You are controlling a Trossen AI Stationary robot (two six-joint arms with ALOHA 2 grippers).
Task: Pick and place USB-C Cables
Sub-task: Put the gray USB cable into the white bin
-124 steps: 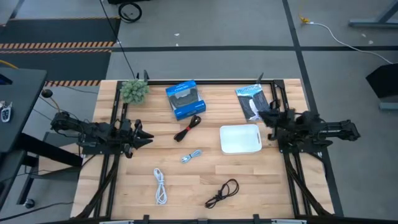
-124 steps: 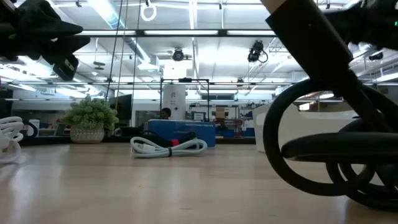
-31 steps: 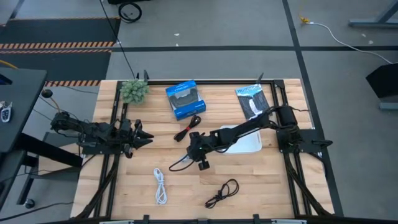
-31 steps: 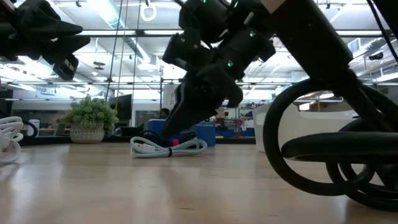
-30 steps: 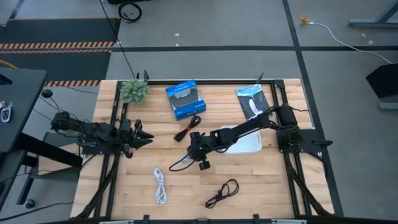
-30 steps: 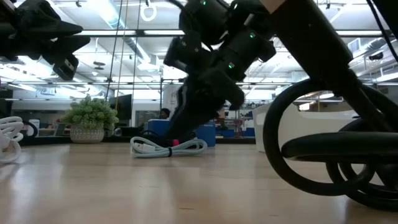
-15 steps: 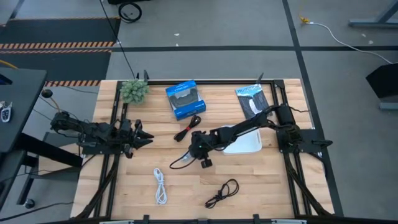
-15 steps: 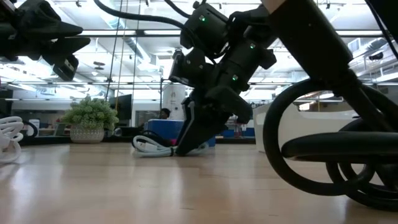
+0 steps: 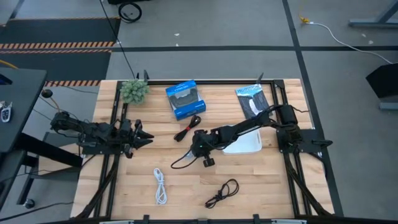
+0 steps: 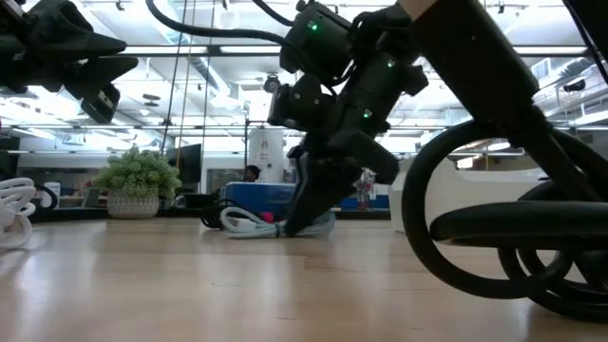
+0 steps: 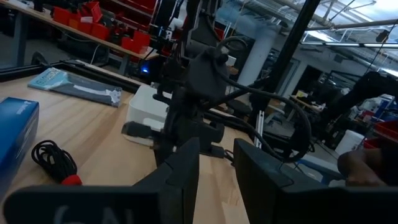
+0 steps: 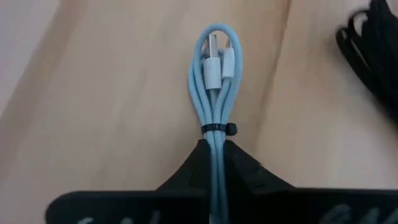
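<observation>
The pale blue-grey cable bundle [image 12: 214, 93] lies on the wood in the middle of the table, and my right gripper [image 12: 215, 155] is shut on it. In the high view that gripper [image 9: 199, 149] covers the bundle. The black-and-red cable [image 9: 189, 129] lies just beyond it, toward the far edge. Nearer the front lie the white cable [image 9: 160, 185] and the black cable [image 9: 222, 193]. My left gripper [image 9: 143, 135] waits open at the table's left side, touching nothing. My right gripper pinches the pale blue-grey bundle between its two fingers [image 12: 193, 168], just behind the small black tie [image 12: 219, 129]. It comes slanting down from the table's right. The looped end with the plugs [image 12: 217, 62] sticks out ahead of the fingers and lies on the wood.
A white tray [image 9: 249, 144] sits right of the gripper, partly under the right arm. A blue box [image 9: 185, 99], a flat packet [image 9: 252, 99] and a small plant [image 9: 134, 91] stand along the far edge. Bare wood shows between the white and black cables.
My right gripper has come down onto the pale blue-grey cable and shifted a little toward the table's right. The bundle has slid slightly rightward along the wood with it. The left arm has kept still.
</observation>
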